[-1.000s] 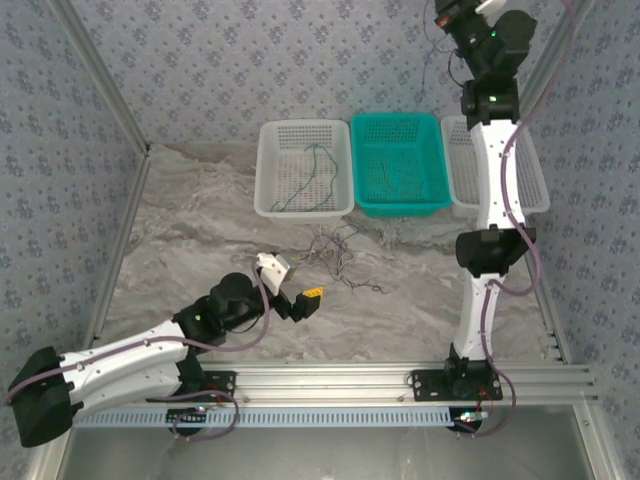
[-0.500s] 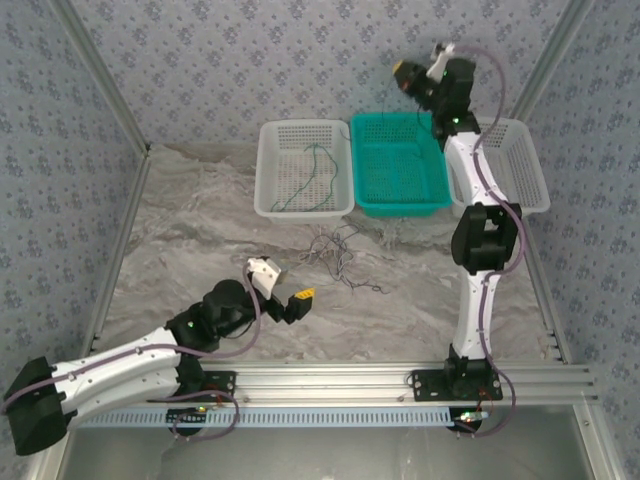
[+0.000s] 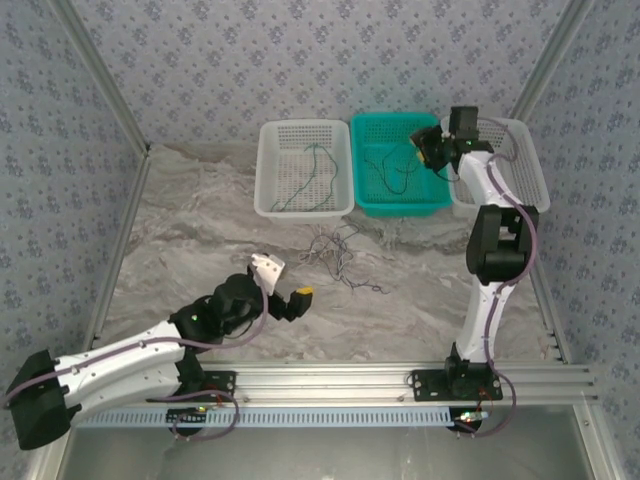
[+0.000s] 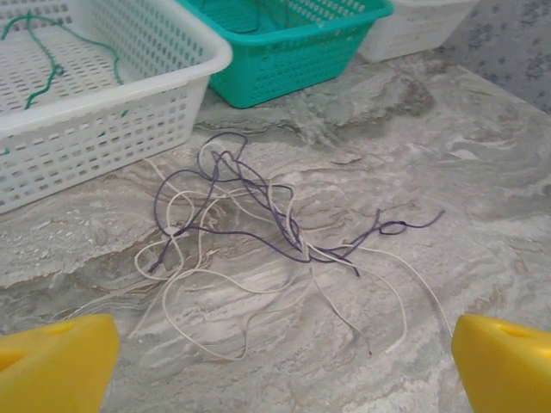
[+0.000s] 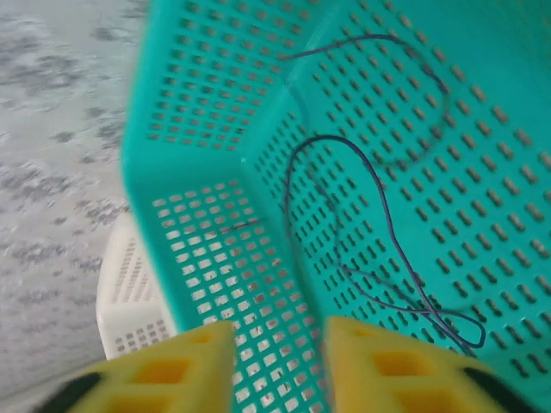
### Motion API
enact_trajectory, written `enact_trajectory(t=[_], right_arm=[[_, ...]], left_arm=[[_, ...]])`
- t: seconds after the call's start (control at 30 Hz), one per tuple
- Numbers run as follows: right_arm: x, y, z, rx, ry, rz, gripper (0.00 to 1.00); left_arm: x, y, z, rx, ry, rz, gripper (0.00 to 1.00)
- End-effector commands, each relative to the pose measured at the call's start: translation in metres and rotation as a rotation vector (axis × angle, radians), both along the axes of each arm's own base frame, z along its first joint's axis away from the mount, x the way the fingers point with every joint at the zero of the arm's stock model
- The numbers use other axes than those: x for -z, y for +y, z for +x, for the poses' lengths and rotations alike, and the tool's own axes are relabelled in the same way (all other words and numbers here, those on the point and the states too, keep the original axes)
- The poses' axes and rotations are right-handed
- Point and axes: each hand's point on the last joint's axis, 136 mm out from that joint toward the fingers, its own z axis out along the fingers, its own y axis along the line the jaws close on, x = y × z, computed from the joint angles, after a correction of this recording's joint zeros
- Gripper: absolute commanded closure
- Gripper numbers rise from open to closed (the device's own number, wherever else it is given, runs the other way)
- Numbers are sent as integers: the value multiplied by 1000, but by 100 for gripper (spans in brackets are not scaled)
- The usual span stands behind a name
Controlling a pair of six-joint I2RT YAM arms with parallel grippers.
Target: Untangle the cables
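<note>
**A:** Arms from above, how do they sit?

**B:** The left arm [image 3: 130, 350] lies low over the table [image 3: 200, 230], with the left claw [image 3: 298, 299] at seven o'clock of the tangle of cables [image 3: 338, 255]. The right arm [image 3: 485, 300] stands tall and bends at the elbow. The right claw [image 3: 430, 150] hangs at the teal basket [image 3: 400, 207]'s three o'clock rim.

**A:** Left wrist?

**B:** Its yellow fingers [image 4: 52, 366] are spread wide and empty. The tangle of cables lies at twelve, the white basket [image 4: 103, 129] at eleven.

**A:** Right wrist?

**B:** The fingers are parted with nothing gripped. A purple cable [image 5: 394, 245] lies loose in the teal basket.
</note>
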Motion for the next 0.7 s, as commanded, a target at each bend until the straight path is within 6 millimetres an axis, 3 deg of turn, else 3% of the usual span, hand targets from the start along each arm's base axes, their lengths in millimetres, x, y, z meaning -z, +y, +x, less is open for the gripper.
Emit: enact_trajectory(t=[0.0, 0.1, 0.2, 0.33, 0.47, 0.6, 0.67], right_arm=[[-77, 3, -37, -76, -110, -157, 0], [-117, 11, -57, -148, -226, -116, 0], [-148, 21, -94, -215, -299, -110, 0], [-147, 47, -167, -287, -355, -295, 0], [-111, 82, -232, -372, -386, -435, 0], [-32, 103, -275, -506, -237, -442, 0], [-2, 132, -295, -647, -179, -356, 3]], left_arm=[[-8, 14, 26, -204, 49, -27, 1], [-3, 13, 37, -278, 128, -35, 1], [-2, 7, 46, -328, 198, -84, 1], [2, -7, 57, -369, 297, -145, 1], [17, -16, 70, -437, 393, -135, 5], [26, -25, 76, -451, 436, -125, 7], [29, -23, 76, -460, 434, -131, 10]])
